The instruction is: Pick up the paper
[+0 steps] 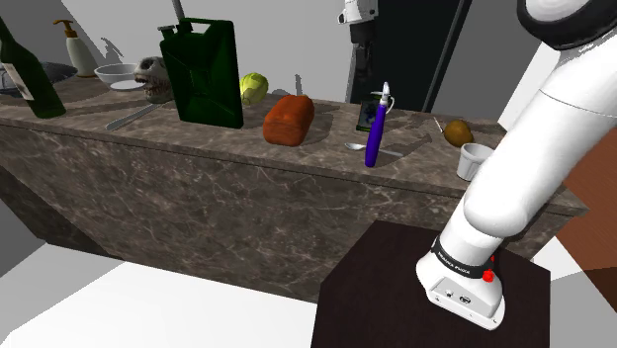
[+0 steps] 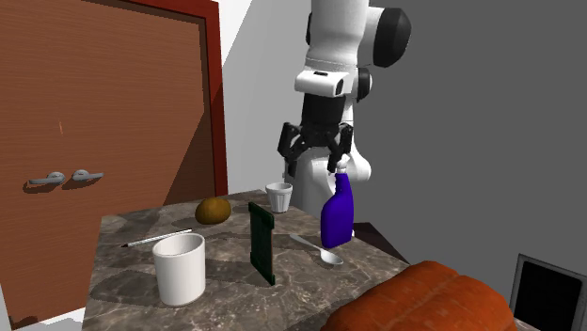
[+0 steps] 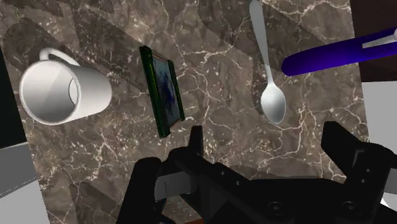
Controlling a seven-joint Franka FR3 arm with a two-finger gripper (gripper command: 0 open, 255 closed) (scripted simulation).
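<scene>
The paper is a thin dark green sheet with a bluish face [image 2: 261, 240], standing on edge on the dark marble counter [image 2: 122, 282]. In the shoulder view the paper [image 1: 362, 115] stands just behind a blue bottle [image 1: 375, 133]. My gripper [image 2: 315, 150] hangs open well above the counter, near the bottle's cap and short of the paper. In the wrist view the paper [image 3: 163, 90] lies ahead of the gripper [image 3: 264, 143], off toward one finger, with nothing between the fingers.
A white mug [image 3: 60, 95] stands on one side of the paper and a spoon [image 3: 270, 95] on the other. The blue bottle [image 2: 337, 214], a small white cup [image 2: 278, 196], a brown round fruit [image 2: 214, 210] and a loaf [image 1: 289, 119] share the counter.
</scene>
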